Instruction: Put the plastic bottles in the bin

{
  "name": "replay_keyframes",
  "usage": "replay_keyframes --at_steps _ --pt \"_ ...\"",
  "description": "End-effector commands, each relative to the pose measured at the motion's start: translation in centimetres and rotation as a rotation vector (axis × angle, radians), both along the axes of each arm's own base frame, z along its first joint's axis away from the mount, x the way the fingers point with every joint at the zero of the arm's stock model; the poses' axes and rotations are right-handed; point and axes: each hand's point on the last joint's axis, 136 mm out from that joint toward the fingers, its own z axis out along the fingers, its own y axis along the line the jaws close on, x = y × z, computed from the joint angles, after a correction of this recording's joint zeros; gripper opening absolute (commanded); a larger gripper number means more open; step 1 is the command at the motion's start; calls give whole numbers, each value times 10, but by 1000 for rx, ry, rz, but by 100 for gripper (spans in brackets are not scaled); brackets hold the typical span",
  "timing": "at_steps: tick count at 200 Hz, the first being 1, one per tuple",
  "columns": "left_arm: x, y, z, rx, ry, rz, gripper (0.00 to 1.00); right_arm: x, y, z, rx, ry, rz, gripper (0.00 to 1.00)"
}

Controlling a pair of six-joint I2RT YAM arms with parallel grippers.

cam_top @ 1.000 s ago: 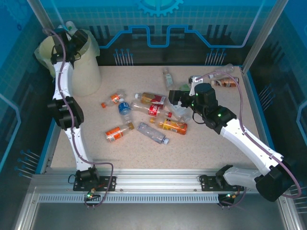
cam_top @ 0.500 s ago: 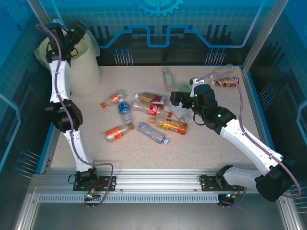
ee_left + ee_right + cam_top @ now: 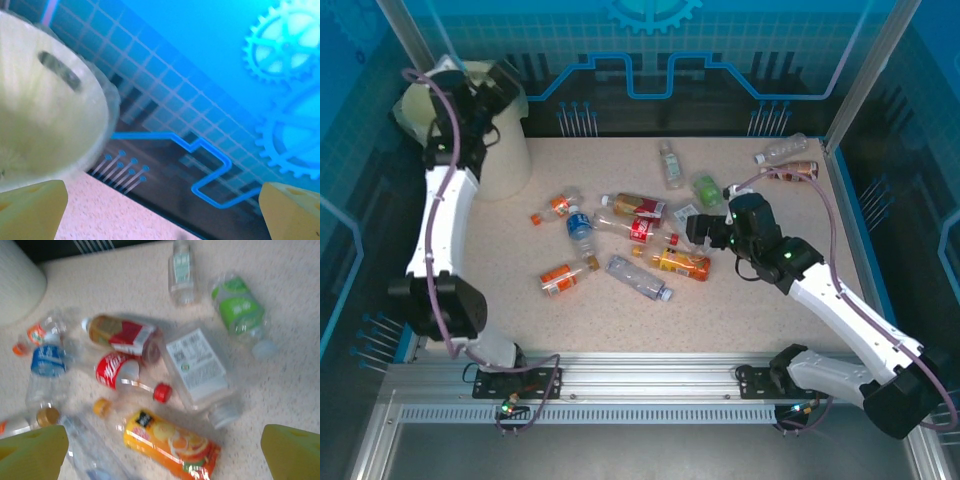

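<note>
Blue backdrop [image 3: 200, 30], left gripper [image 3: 162, 207] newly wide

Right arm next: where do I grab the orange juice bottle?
From above, jaws across the labelled middle of the orange juice bottle. It lies flat on its side, and its neck end is crowded by the red-capped bottle.

A speckled beige table top [image 3: 620, 325] takes up the middle of the overhead view, edged by a blue frame [image 3: 848, 205]. An aluminium rail [image 3: 650, 385] runs along the bottom. At the top, a blue gridded wall [image 3: 770, 40] bears a gear motif [image 3: 650, 12] at centre, above a dark band with a bright circuit line [image 3: 145, 135]. 2 slanted metal posts [image 3: 885, 55] stand in the upper corners.
</note>
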Motion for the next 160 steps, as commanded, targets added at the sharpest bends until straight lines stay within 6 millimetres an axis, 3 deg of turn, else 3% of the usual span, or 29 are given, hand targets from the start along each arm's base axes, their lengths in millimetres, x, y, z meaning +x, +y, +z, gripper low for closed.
replay_keyframes --at_steps 1,34,59,90,109,134,160 --pt "-21 -25 2 84 -22 77 99 -23 6 -30 -50 96 110 100" --pt "-37 -74 -29 84 -1 133 99 -40 18 -59 -82 103 244 100" --pt "-33 -88 -54 59 39 170 99 -44 22 -70 -90 99 284 100" --pt "-33 -98 -83 68 119 170 99 -48 44 -65 -92 36 393 100" --pt "-34 -117 -90 112 149 56 99 -50 55 -60 -153 -28 466 100" --pt "-45 -141 -110 172 264 -119 99 -51 59 -69 -224 -34 525 100" --pt "-63 -148 -130 180 310 -196 99 -50 57 -84 -289 -12 554 100"
